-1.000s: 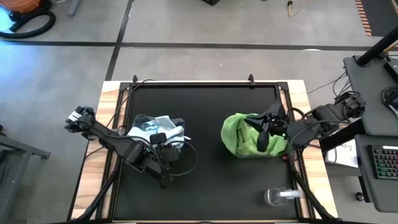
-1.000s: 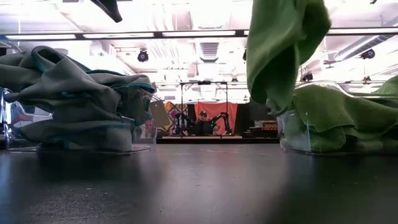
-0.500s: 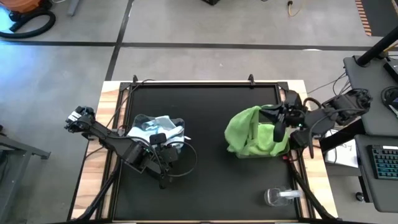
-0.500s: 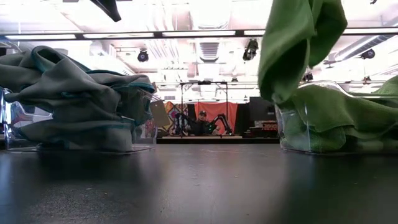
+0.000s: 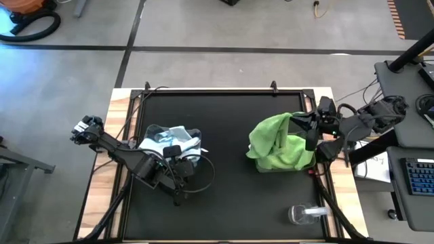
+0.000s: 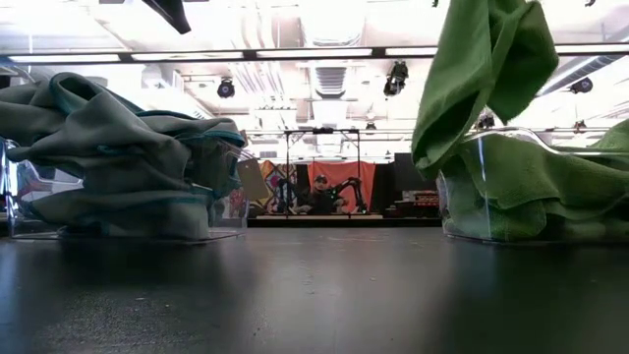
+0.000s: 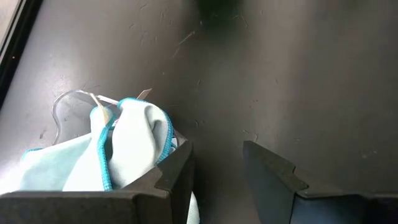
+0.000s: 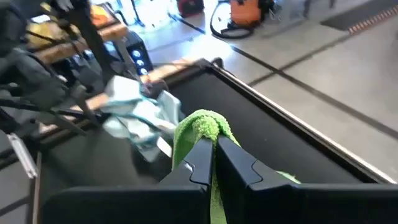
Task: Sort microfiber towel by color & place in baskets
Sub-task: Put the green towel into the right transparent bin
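- We see two baskets: the right basket [image 5: 293,165] is heaped with lime green cloth, the left basket [image 7: 68,107] with pale blue towels [image 5: 171,140]; the folds will not let us count either pile.
- We see one green towel [image 6: 482,74] in the air, hanging long-axis down directly over the right basket, its lower edge near the heap.
- Our right gripper [image 8: 214,149] is clamped on that towel's top fold, and is moving sideways to the right, drawing the towel across the basket.
- Our left gripper [image 7: 217,165], fingers spread and empty, waits beside the blue basket, well apart from the green one.
- One small round container [image 5: 303,214] stands apart near the table's front.
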Tool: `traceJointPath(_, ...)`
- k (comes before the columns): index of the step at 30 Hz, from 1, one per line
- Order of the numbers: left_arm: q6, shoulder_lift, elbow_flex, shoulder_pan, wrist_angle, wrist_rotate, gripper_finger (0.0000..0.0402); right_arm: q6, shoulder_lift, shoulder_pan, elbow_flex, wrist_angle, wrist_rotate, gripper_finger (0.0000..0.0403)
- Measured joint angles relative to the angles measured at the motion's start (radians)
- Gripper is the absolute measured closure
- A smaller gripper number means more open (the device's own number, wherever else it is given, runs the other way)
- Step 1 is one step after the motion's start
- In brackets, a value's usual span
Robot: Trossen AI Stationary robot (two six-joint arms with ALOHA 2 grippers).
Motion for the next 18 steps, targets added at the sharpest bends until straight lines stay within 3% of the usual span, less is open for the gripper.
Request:
traceJointPath(7,0.000,0.000,0.000,-0.004,0.000,0.000,0.0278,0.232,-0.096,0.000,-0.096,-0.171,0.051,0.0394)
traceJointPath(18,-0.003,0.000,0.000,-0.004,0.001,0.000,0.0278,0.371,-0.315,0.000,-0.365,-0.177,0.053,0.0394)
